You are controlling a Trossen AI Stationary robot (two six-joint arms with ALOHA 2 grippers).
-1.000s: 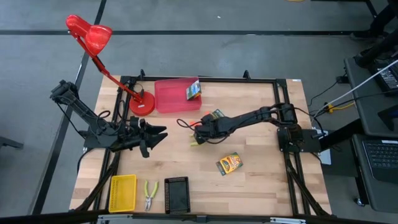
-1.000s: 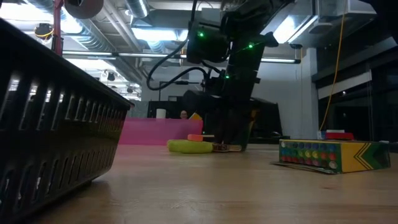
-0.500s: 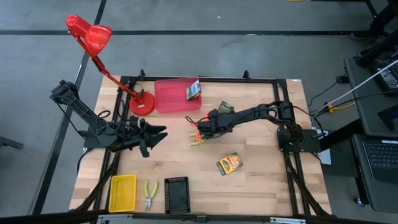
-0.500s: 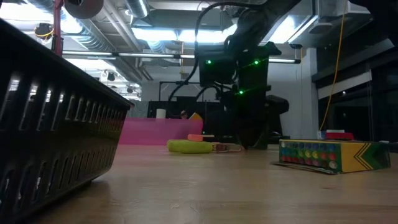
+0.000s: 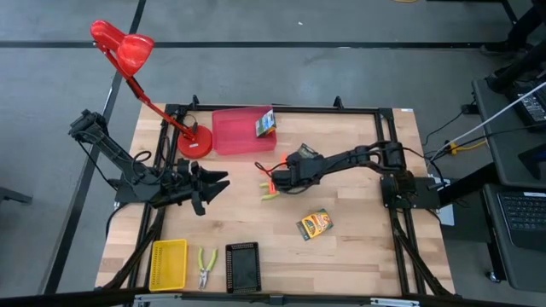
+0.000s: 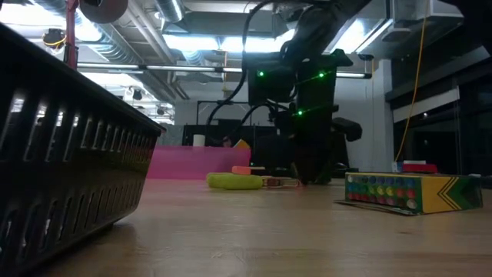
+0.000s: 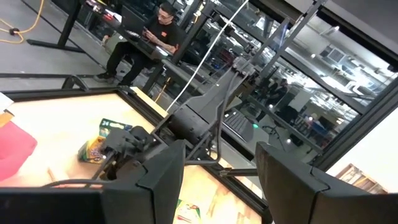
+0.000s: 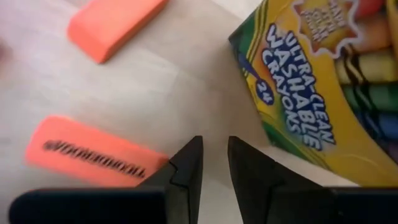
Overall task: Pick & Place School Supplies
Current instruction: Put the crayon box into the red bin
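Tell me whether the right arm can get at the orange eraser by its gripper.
Probably yes. The right gripper hangs just over the orange eraser, fingers slightly apart and empty; nothing lies between them, though the crayon box sits close beside.

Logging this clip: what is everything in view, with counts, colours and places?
Crayon boxes: three, green-yellow; one in the red tray, one by the right arm, one mid-table.
Erasers: at least three, orange, beside the right gripper.
Handled tools: two, yellow-green; one near the erasers, one between the front trays.
Trays: red at the back; yellow and black at the front.
Desk lamp: one, red, back left.
Left gripper: open, left side.
Right gripper: open, holding nothing.
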